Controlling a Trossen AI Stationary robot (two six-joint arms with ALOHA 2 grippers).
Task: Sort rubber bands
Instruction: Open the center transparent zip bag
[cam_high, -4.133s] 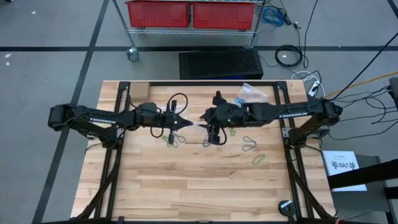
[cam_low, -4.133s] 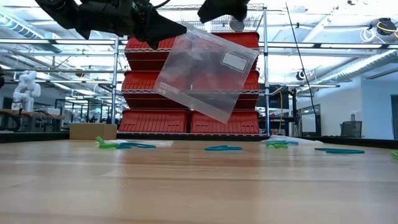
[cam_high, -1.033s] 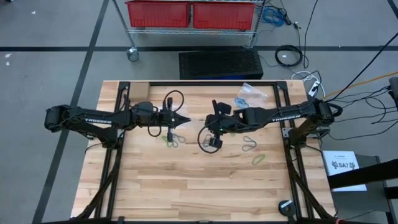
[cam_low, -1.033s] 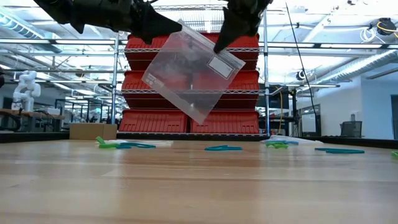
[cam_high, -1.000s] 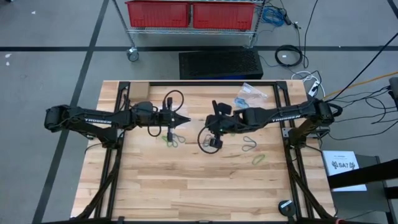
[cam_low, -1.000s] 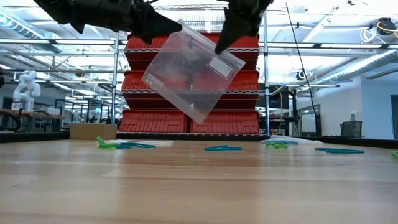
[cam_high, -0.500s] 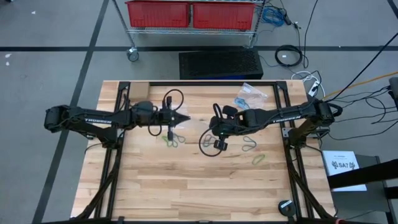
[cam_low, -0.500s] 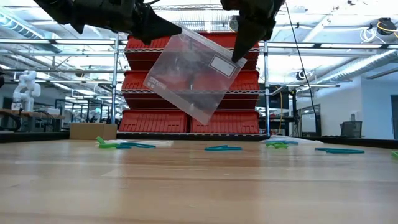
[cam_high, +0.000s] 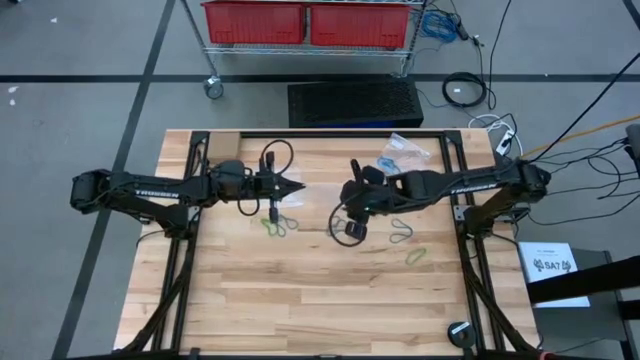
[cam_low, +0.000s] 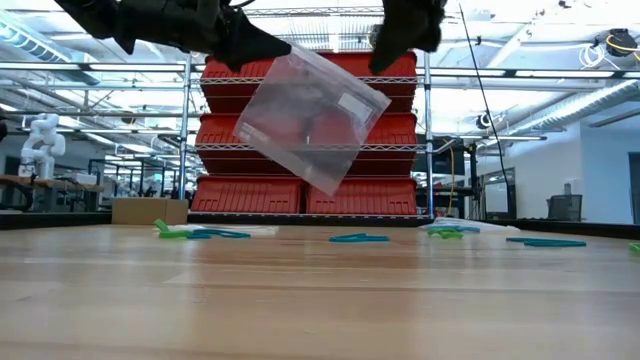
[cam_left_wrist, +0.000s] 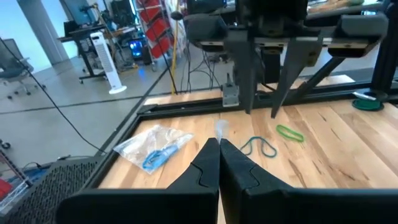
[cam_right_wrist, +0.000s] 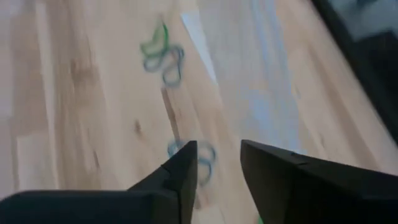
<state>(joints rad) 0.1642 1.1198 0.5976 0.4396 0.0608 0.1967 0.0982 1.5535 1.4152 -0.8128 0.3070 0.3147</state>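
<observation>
- Left gripper, fingers pinched shut on a corner of a clear bag that hangs tilted above mid-desk.
- Right gripper is raised just right of the bag, apart from it, fingers narrowly parted and holding nothing.
- Rubber bands: thin loops, blue, green and dark teal, scattered flat on the desk under and right of the arms.
- Second bag lies at the far edge with blue bands inside.

A clear plastic bag hangs tilted above the wooden table. Red bins sit on a wire rack behind. A second clear bag lies near the table's corner.
</observation>
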